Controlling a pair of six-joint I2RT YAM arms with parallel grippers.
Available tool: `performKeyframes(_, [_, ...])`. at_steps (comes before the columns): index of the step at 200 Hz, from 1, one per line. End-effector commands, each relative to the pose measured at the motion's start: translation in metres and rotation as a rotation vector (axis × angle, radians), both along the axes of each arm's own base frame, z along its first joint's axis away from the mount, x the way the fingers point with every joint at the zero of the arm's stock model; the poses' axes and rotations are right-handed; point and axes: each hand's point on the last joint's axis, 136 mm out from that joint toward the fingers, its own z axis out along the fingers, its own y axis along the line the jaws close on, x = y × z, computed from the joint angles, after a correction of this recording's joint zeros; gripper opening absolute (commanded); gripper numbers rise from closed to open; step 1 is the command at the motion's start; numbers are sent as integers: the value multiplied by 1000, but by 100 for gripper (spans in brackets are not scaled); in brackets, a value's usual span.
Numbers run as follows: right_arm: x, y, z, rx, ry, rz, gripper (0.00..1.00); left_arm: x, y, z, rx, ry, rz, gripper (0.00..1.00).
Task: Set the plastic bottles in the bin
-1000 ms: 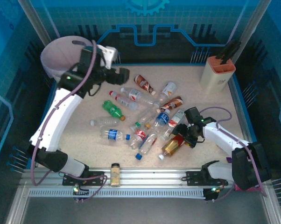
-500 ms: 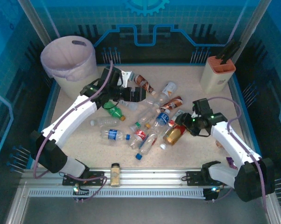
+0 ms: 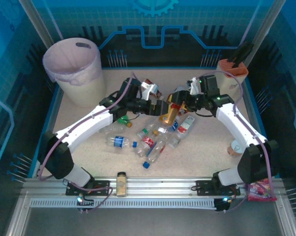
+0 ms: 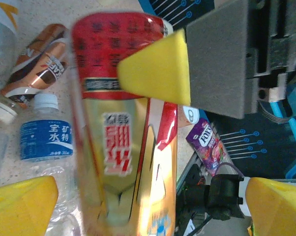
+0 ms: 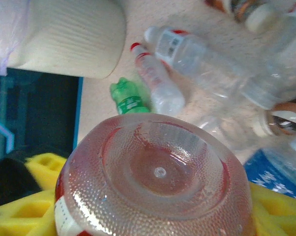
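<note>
My right gripper (image 3: 181,100) is shut on a red-and-gold labelled bottle (image 3: 168,113) held above the table's middle; its round base (image 5: 158,182) sits between the yellow pads (image 5: 25,201). My left gripper (image 3: 161,106) is open, one pad on each side of the same bottle (image 4: 123,147), not touching it. The right gripper's yellow pad (image 4: 158,69) presses on the red label. Several more bottles (image 3: 153,140) lie in a pile below, among them a green one (image 5: 128,98) and a blue-labelled one (image 4: 44,137). The cream bin (image 3: 81,91) with its pink liner stands at the far left.
A beige box with an orange top (image 3: 231,73) stands at the far right. A small amber jar (image 3: 121,183) rests on the front rail. A purple sweet packet (image 4: 209,142) lies near the right arm's base, with a small cup (image 3: 235,147) by the right edge.
The right gripper lifted the red-and-gold bottle off the table and carried it back and left to the middle. The left arm swung from the bin to meet it.
</note>
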Motion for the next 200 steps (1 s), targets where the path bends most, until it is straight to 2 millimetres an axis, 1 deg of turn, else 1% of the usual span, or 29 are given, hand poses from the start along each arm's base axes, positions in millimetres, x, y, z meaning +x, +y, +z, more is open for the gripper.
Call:
performKeyframes(1, [1, 27, 20, 103, -36, 100, 57, 10, -9, -3, 3, -11, 16, 99])
performKeyframes(12, [5, 31, 22, 142, -37, 97, 57, 14, -7, -9, 27, -9, 32, 99])
performKeyframes(27, [9, 35, 25, 185, -39, 94, 56, 14, -7, -14, 44, -6, 35, 99])
performKeyframes(49, [13, 36, 24, 185, -39, 86, 56, 15, -6, -18, 54, -1, 40, 99])
performKeyframes(63, [14, 36, 24, 182, -38, 85, 56, 16, -7, -18, 53, -2, 36, 93])
performKeyframes(73, [16, 36, 24, 182, -38, 83, 56, 17, -7, -17, 54, -3, 37, 85])
performKeyframes(81, [17, 37, 23, 182, -35, 84, 57, 18, -7, -17, 57, -3, 41, 80])
performKeyframes(91, [18, 36, 23, 180, -34, 81, 58, 18, -7, -17, 59, -2, 42, 78])
performKeyframes(96, [18, 36, 23, 179, -34, 81, 58, 18, -7, -17, 58, -1, 41, 75])
performKeyframes(105, [18, 36, 22, 176, -32, 77, 61, 20, -7, -17, 60, -3, 45, 73])
performKeyframes(118, [19, 36, 23, 181, -30, 80, 62, 21, -6, -17, 62, -2, 50, 72])
performKeyframes(132, [20, 34, 24, 185, -29, 71, 69, 22, -5, -18, 65, 3, 59, 71])
performKeyframes(144, [22, 30, 27, 192, -30, 56, 74, 25, -3, -19, 62, 9, 70, 70])
performKeyframes(164, [27, 17, 37, 205, -46, 22, 80, 28, 2, -17, 57, 10, 90, 68])
performKeyframes(171, [28, 11, 39, 204, -54, 6, 89, 30, 5, -16, 58, 5, 99, 68])
performKeyframes(175, [29, 7, 41, 204, -59, -4, 92, 31, 6, -15, 58, 5, 105, 68])
performKeyframes(188, [31, -4, 44, 199, -70, -25, 94, 35, 14, -10, 60, -5, 122, 67])
performKeyframes(200, [32, -15, 43, 189, -73, -50, 95, 41, 22, 1, 60, -29, 140, 64])
